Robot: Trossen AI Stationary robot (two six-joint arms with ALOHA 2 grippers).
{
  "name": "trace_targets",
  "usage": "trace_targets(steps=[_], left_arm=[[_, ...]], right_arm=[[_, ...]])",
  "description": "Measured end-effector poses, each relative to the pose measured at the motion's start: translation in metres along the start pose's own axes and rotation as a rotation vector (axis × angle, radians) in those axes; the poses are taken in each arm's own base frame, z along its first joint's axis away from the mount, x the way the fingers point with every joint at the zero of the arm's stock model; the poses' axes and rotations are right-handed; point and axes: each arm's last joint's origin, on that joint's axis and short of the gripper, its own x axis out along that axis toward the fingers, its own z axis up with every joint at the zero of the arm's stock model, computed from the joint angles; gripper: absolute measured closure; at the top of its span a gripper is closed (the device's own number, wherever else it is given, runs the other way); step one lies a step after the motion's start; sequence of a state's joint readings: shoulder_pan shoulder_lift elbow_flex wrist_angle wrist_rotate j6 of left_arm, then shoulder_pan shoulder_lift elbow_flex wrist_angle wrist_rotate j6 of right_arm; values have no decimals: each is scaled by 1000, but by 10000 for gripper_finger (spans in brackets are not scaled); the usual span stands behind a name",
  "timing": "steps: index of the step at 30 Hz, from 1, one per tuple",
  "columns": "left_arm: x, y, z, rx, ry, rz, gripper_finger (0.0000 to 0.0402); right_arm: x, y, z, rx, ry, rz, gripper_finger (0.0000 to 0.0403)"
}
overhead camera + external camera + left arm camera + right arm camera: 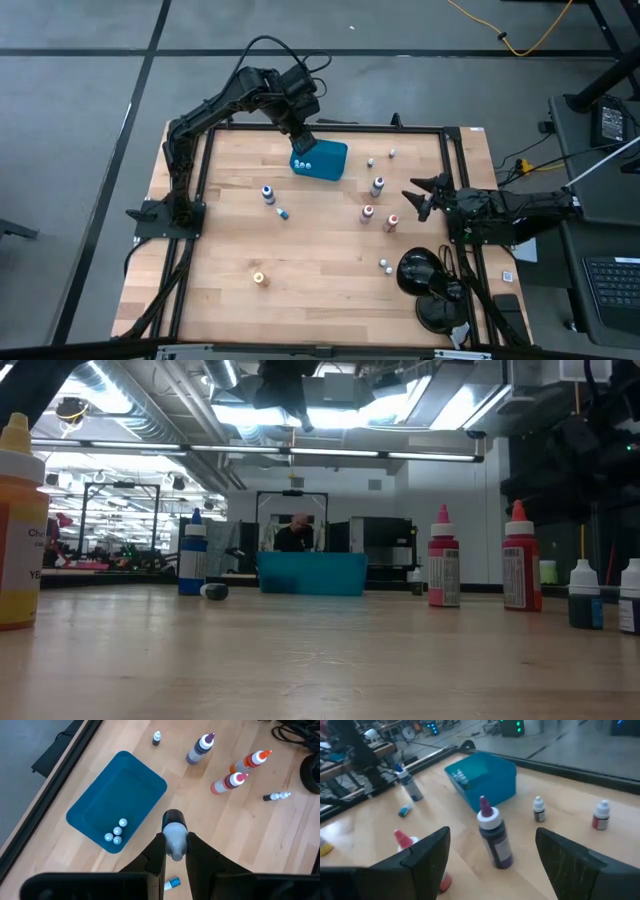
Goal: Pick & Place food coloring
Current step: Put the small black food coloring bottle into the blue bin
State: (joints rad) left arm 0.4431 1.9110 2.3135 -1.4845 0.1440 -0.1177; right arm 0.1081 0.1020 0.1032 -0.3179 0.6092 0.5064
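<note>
The teal tray [325, 160] sits toward the far middle of the table with four white-capped vials [115, 832] in one corner. My left gripper [303, 146] hovers above the tray's left end, shut on a small vial [174, 834] with a pale cap and dark end. More food coloring bottles stand upright on the wood: a blue one [268, 193], a dark purple one [377, 185], two red ones [367, 213] and an orange one [259, 279]. A tiny blue vial [283, 213] lies on its side. My right gripper [420, 196] waits open near the right edge, facing the purple bottle [494, 836]. My left gripper pinches the small vial between its two fingers [156, 851], which press on either side of its pale part [175, 842]. The dark end [173, 816] sticks out past the fingertips. The fingers point down from above, and the vial is lifted clear of the table and the tray.
Small white-capped vials stand at the far right [392, 153] [370, 161] and near right [385, 265]. A black rounded object [420, 275] rests at the near right corner. A black frame [440, 128] runs around the tabletop. Bare wood lies at the near left.
</note>
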Motion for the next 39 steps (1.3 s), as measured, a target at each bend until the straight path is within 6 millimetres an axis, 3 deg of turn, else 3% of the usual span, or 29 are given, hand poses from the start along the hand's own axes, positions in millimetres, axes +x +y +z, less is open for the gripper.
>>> trace_targets(steps=[10, 18, 24, 29, 36, 39], left_arm=[[-2, 0, 0, -9, -10, -4, 357], [-5, -15, -3, 103, -17, -56, 357], [-21, -15, -14, 136, 3, -46, 357], [-60, -17, -34, 131, -104, -52, 357], [-48, -13, -80, 98, -136, -162, 357], [-43, -8, -93, 70, -137, -89, 357]], right_arm=[[0, 1, 0, -9, 14, 24, 108], [0, 1, -1, -16, 17, 30, 108], [0, 1, -1, -15, 17, 31, 108], [0, 1, 0, -15, 17, 30, 108], [0, 1, 0, -17, 17, 31, 108], [0, 1, 0, -18, 17, 31, 108]])
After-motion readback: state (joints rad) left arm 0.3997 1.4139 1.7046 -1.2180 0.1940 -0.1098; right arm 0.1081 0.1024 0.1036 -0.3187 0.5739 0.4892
